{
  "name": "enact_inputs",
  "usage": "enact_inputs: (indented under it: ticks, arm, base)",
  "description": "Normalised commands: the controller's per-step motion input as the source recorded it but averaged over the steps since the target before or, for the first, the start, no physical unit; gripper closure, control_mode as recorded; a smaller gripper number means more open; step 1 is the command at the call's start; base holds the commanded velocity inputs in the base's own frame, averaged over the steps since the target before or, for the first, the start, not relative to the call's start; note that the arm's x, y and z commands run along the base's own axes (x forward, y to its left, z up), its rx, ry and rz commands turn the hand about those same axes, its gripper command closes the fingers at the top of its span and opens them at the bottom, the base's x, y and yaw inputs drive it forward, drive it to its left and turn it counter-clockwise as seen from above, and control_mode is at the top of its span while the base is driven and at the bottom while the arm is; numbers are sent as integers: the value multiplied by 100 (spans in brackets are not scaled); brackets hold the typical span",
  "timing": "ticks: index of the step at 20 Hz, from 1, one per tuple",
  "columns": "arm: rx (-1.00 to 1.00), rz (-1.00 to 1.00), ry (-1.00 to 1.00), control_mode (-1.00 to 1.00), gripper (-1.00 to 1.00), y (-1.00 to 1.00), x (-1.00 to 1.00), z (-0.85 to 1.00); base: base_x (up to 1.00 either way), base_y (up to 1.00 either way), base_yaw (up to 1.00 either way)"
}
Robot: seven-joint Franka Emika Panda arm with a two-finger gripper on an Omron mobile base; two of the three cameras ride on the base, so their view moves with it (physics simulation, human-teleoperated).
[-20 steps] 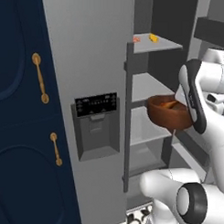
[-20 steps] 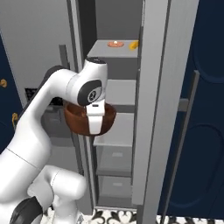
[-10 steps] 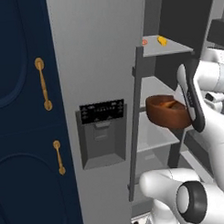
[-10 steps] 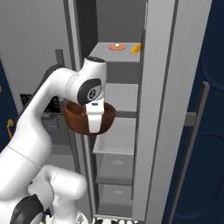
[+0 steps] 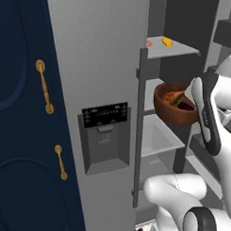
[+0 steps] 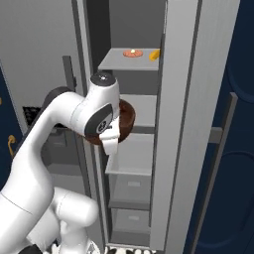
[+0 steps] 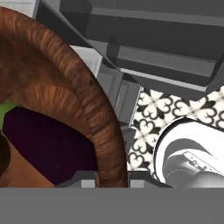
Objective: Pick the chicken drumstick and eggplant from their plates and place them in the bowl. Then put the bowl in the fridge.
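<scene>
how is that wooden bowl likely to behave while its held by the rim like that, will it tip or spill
The wooden bowl looks thick-walled and rigid, so it probably won't flex. The gripper pinches one side of the rim only, so the weight hangs off-centre and it may tilt. The eggplant and chicken drumstick sit low inside the deep walls, so a spill seems unlikely.

- bowl (image 6: 127, 118) brown wood, mostly hidden behind white arm's wrist, held up at open fridge (image 6: 183, 124), level with middle shelf (image 6: 141, 110)
- top shelf (image 6: 130, 62): small orange-red item (image 6: 132, 52), yellow item (image 6: 155, 54) beside it
- navy cabinet (image 6: 233, 149) at right
</scene>
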Motion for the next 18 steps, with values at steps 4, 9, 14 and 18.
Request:
enact_inputs:
  ticks: [4,9,14,18]
  arm:
    - [-3,-11,-12,-100,100,-2,36,-2]
    - [2,-3,-13,-100,100,-8,53,0]
    - [10,2,0,-100,100,-12,70,0]
    - [9,5,0,-100,100,-16,77,0]
  base:
    - [0,0,0]
    - [0,0,0]
    - [0,0,0]
    - [0,0,0]
